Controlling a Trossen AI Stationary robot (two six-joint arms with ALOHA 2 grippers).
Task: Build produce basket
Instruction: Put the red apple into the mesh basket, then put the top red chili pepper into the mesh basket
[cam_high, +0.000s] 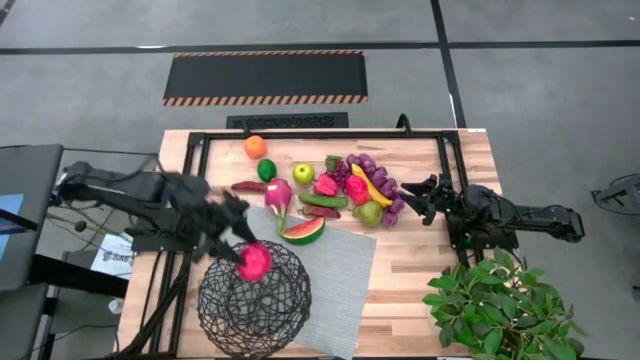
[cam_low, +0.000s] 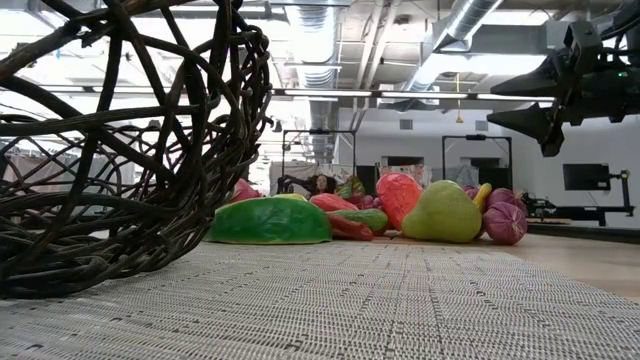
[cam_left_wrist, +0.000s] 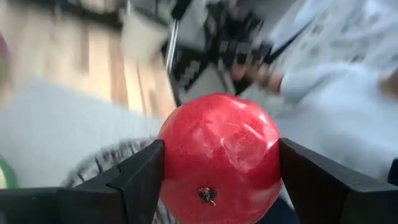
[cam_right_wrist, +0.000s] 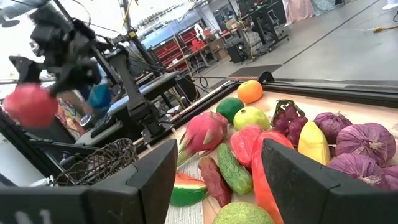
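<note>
The left gripper (cam_left_wrist: 221, 165) held a red fruit (cam_high: 255, 260) between its jaws, which were closed on the fruit's two sides. In the high view the fruit hung above the rim of the basket (cam_high: 215, 305), at the basket's far edge. The basket stood on the grey mat (cam_high: 340, 270) at the near left of the worktop (cam_high: 470, 150).

The step in hand appeared to be placing the fruit into the basket. To do it well, the fruit should be brought over the basket's middle, lowered inside the rim, and released only when low, so that it neither bounces out nor tips the light mesh.

The remaining produce (cam_high: 335, 190) lay in a cluster on the worktop, mostly beyond the mat. The right gripper (cam_high: 415, 195) waited just beside that cluster with its jaws open and empty. A leafy plant (cam_high: 500, 300) stood at the near right corner.
</note>
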